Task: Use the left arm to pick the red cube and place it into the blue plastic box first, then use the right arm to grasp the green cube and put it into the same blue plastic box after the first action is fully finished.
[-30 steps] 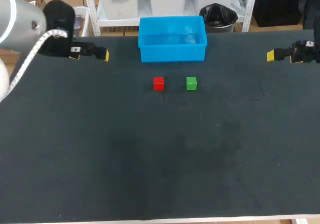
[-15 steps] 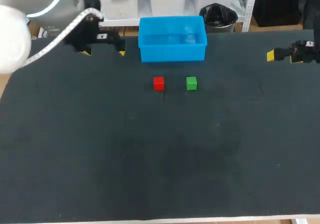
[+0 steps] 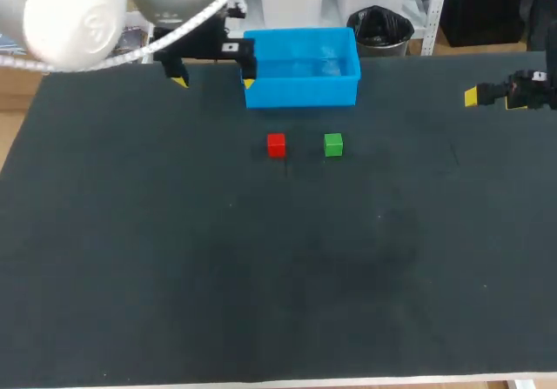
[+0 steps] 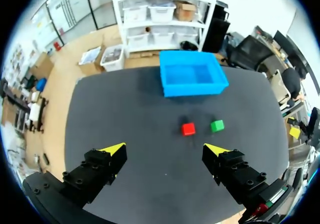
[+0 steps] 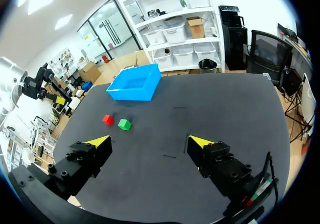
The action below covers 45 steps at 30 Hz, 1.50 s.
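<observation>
The red cube (image 3: 276,144) and the green cube (image 3: 332,144) sit side by side on the dark table, just in front of the empty blue plastic box (image 3: 300,91). My left gripper (image 3: 214,81) hangs open high over the back of the table, at the box's left end. From its wrist the red cube (image 4: 188,129), green cube (image 4: 217,126) and box (image 4: 195,89) lie ahead, far below. My right gripper (image 3: 474,97) stays open at the table's right edge; it holds nothing. Its view (image 5: 150,143) shows the red cube (image 5: 107,119), green cube (image 5: 124,125) and box (image 5: 132,94) ahead.
The black table top (image 3: 278,276) stretches wide and flat in front of the cubes. Apart from the box and the two cubes, nothing stands on it. My left arm (image 5: 30,83) shows off to the left of the box in the right wrist view.
My left arm has swung rightward along the table's back edge, from the far left to the blue box's left end. The right arm, cubes and box have not moved.
</observation>
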{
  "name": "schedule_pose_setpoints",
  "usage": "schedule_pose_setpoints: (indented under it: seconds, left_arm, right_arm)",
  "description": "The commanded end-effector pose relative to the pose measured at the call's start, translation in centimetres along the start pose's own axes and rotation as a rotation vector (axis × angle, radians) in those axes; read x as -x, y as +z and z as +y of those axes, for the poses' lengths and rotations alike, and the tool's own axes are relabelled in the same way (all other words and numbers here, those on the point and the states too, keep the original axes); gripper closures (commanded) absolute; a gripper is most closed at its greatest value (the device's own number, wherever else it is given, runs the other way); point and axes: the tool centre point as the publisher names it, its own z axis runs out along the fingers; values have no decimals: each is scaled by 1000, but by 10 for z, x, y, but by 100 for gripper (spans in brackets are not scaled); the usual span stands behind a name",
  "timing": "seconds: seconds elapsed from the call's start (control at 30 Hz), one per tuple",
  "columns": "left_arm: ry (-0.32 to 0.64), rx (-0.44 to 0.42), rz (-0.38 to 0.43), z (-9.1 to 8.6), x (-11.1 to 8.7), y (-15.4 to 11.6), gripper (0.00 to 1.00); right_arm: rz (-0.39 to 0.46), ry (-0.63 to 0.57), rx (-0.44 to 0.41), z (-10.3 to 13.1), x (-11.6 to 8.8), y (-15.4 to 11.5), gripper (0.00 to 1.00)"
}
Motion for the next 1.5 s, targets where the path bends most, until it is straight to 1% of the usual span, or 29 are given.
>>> schedule_pose_setpoints:
  seconds: [0.03, 0.1, 0.3, 0.5, 0.57, 0.77, 0.93, 1.0, 1.03, 1.07, 1.13, 1.2, 1.23, 1.3, 1.33, 1.37, 1.5]
  left_arm:
    - [-11, 156, 78, -12, 10, 9, 0]
    - [-21, 169, 100, -17, 10, 13, 0]
    - [-67, 125, 149, -28, 12, 19, 0]
    - [-104, 68, 152, -40, 15, 20, 0]
    - [-101, 53, 148, -44, 15, 21, 0]
    - [-99, 47, 160, -56, 16, 23, 0]
    - [-107, 52, 199, -64, 17, 29, 0]
    - [-120, 49, 231, -66, 19, 33, 0]
    - [-117, 55, 230, -67, 19, 34, 0]
    - [-129, 51, 254, -67, 20, 35, 0]
    - [-124, 61, 259, -69, 22, 38, 0]
    - [-145, 48, 293, -69, 23, 39, 0]
    - [-145, 48, 293, -69, 23, 39, 0]
    - [-168, 38, 330, -68, 25, 42, 0]
    - [-168, 38, 330, -68, 25, 42, 0]
    - [-158, 59, 327, -69, 25, 44, 0]
    - [-151, 57, 337, -70, 25, 46, 0]
  right_arm:
    - [0, 0, 0, 0, 0, 0, 0]
    - [0, 0, 0, 0, 0, 0, 0]
    - [0, 0, 0, 0, 0, 0, 0]
    - [0, 0, 0, 0, 0, 0, 0]
    - [0, 0, 0, 0, 0, 0, 0]
    - [0, 0, 0, 0, 0, 0, 0]
    - [0, 0, 0, 0, 0, 0, 0]
    - [0, 0, 0, 0, 0, 0, 0]
    - [0, 0, 0, 0, 0, 0, 0]
    - [0, 0, 0, 0, 0, 0, 0]
    - [0, 0, 0, 0, 0, 0, 0]
    - [0, 0, 0, 0, 0, 0, 0]
    - [0, 0, 0, 0, 0, 0, 0]
    - [0, 0, 0, 0, 0, 0, 0]
    - [0, 0, 0, 0, 0, 0, 0]
    - [0, 0, 0, 0, 0, 0, 0]
    - [0, 0, 0, 0, 0, 0, 0]
